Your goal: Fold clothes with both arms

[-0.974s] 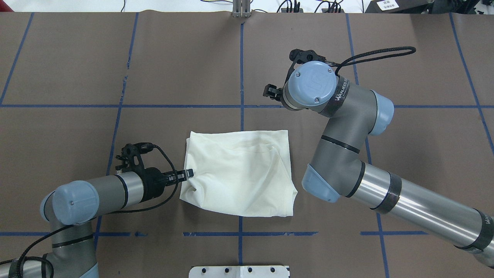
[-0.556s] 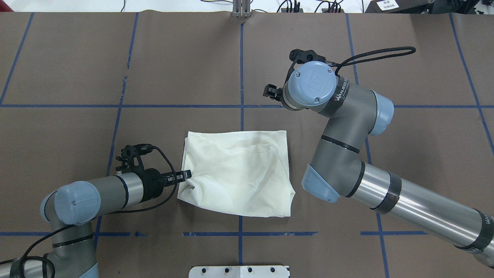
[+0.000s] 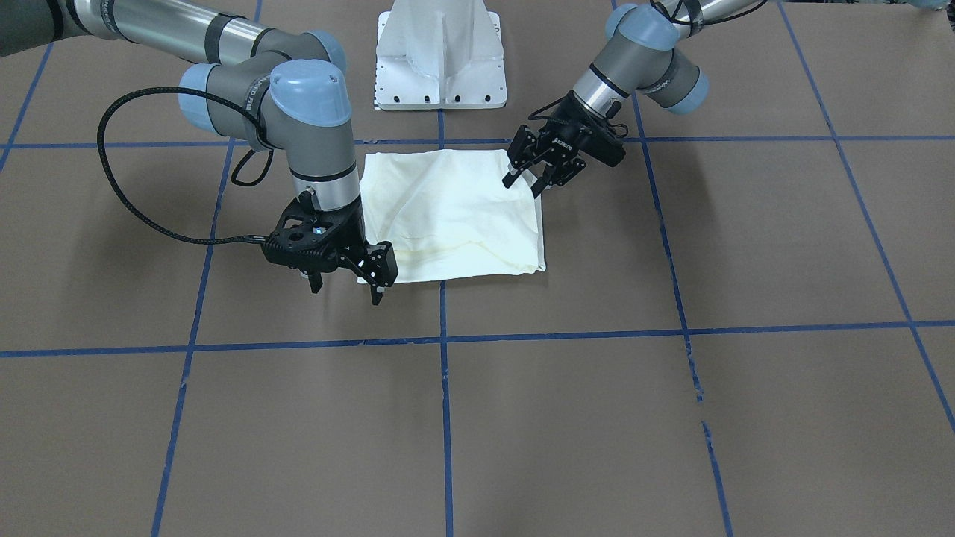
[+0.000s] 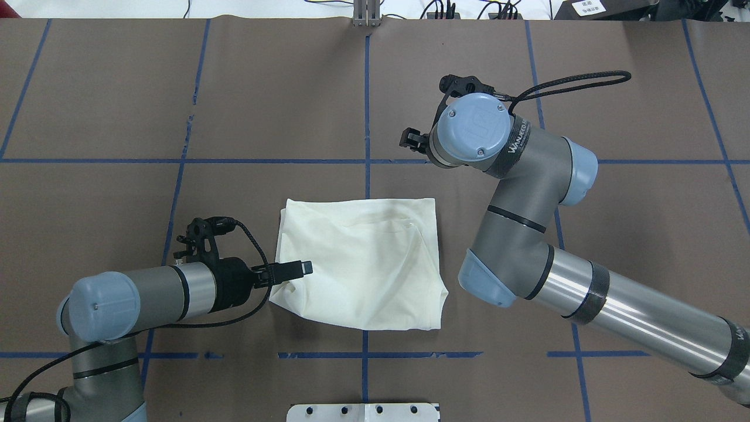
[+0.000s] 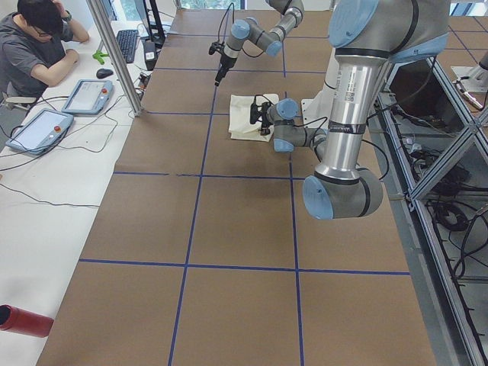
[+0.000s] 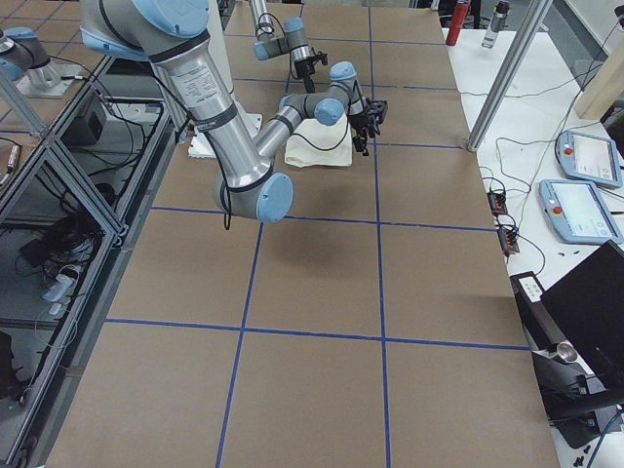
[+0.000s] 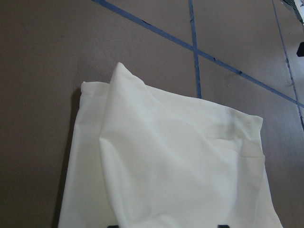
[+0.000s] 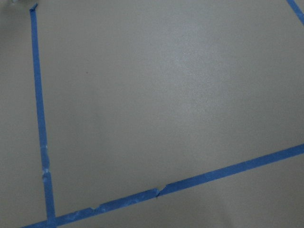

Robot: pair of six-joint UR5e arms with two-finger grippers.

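Front view: your folded cream long-sleeved shirt (image 3: pixel 455 209) lies plain side up, upper ctr of the brown blue-taped table (image 3: pixel 671 418). Black left gripper (image 3: pixel 522 186) hangs over its upper-right corner, jaws released, likely to tidy that edge. Black right gripper (image 3: pixel 345 293) sits at the lower-left corner, jaws spread, empty. Overhead: arm strap (image 4: pixel 518 142) reads approx. "WANJEED"; no print visible.

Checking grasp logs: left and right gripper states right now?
Left gripper: open, holding nothing, over the shirt.
Right gripper: open, empty.
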